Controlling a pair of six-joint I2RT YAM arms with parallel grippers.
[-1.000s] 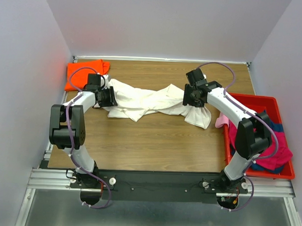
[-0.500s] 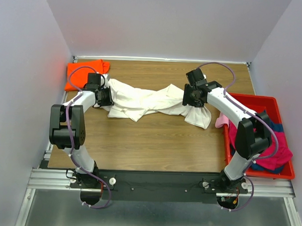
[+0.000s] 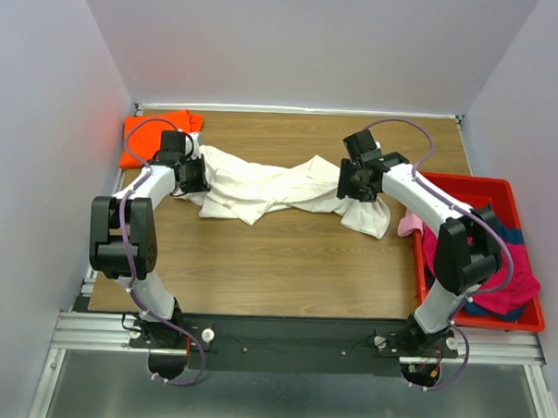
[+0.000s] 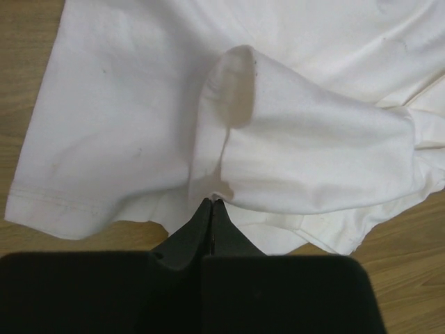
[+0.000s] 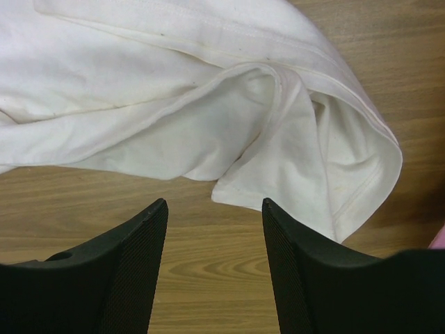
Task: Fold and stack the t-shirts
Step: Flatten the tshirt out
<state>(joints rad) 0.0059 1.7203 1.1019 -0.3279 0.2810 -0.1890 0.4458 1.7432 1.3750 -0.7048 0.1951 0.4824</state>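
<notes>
The cream-white t-shirt (image 3: 271,185) lies crumpled and stretched across the back middle of the table. My left gripper (image 3: 197,175) is at the shirt's left end. In the left wrist view its jaws (image 4: 211,203) are shut on a fold of the white cloth (image 4: 306,153). My right gripper (image 3: 347,188) is at the shirt's right end. In the right wrist view it (image 5: 214,203) is open and empty, with the shirt's hem (image 5: 292,139) just beyond the fingertips. The orange t-shirt (image 3: 153,131) lies at the back left corner.
A red bin (image 3: 465,181) stands at the right edge. It holds a magenta shirt (image 3: 498,274) and a dark blue one (image 3: 511,233). A pale pink shirt (image 3: 409,224) hangs over its left rim. Bare wood table (image 3: 277,264) lies in front of the white shirt.
My left gripper has closed on the shirt's left end. The right gripper has hardly moved.
</notes>
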